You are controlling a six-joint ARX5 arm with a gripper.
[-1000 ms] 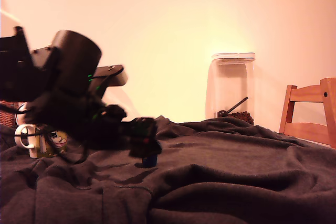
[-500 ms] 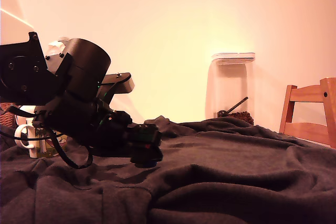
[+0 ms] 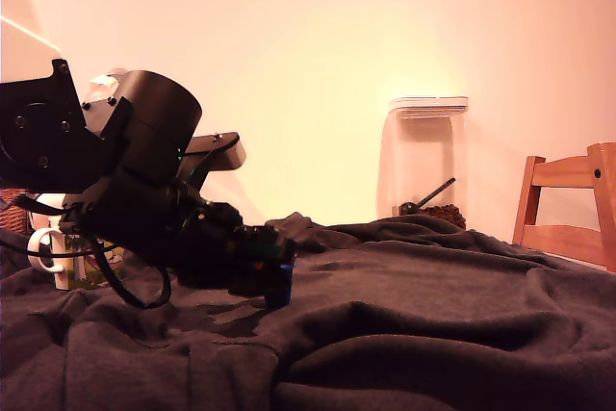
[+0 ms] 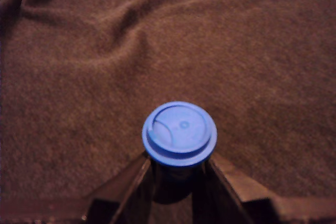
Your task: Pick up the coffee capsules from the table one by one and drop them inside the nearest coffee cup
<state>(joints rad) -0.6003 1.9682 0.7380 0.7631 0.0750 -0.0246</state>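
The blue capsule point(image 4: 179, 134) is seen standing upright, its wide rim up, between the two fingers point(image 4: 134, 190) of the hand point(image 3: 276, 281), which is closed narrowly on its body just under the rim. It is held low over the counter point(image 3: 433, 315), near the middle. The cup point(image 3: 67, 259) lies well apart, toward the exterior view's left, behind the arm, so a carry that way is probably called for.

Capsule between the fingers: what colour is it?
Blue. The capsule shows best in the wrist view, its round face bright against the dark cloth.
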